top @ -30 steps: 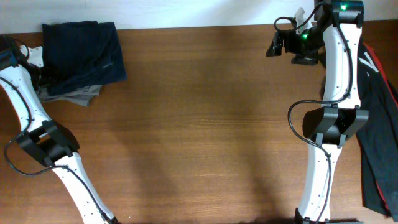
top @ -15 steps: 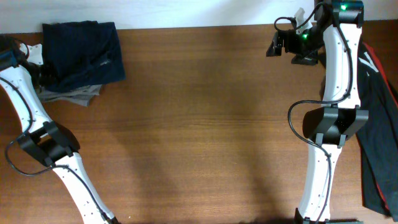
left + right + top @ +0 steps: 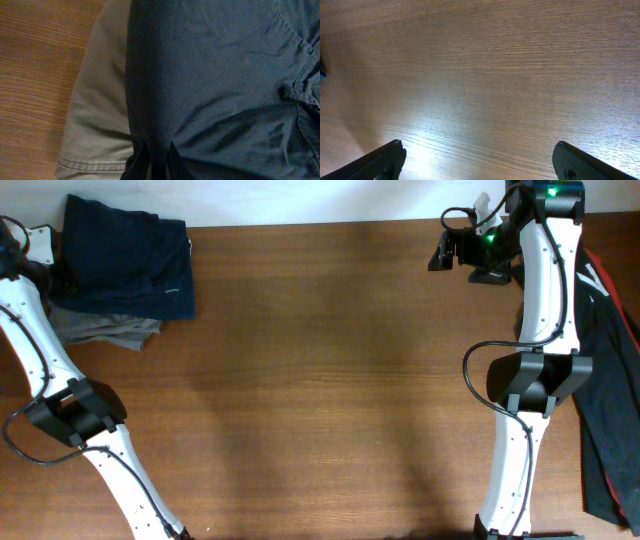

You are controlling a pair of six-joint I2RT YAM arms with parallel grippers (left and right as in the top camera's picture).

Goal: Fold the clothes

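Observation:
The clothes lie in a pile at the table's far left corner: a folded dark navy garment (image 3: 125, 265) on top of a khaki-grey one (image 3: 108, 332). In the left wrist view the navy cloth (image 3: 215, 85) fills most of the picture, with the khaki garment (image 3: 100, 125) under its left edge. My left gripper (image 3: 159, 161) is shut on the navy garment's left edge, and the cloth bunches between its dark fingers. My right gripper (image 3: 442, 252) hangs open over bare wood at the far right, its fingertips (image 3: 390, 156) wide apart with nothing between them.
A dark garment with red trim (image 3: 605, 380) hangs along the table's right edge, beside the right arm (image 3: 530, 380). The brown wooden table (image 3: 330, 380) stretches between the two arms. A white wall runs behind the far edge.
My left gripper has shut on the navy garment's edge and pulled it left and toward the far edge, uncovering more of the khaki piece. The right arm has not moved.

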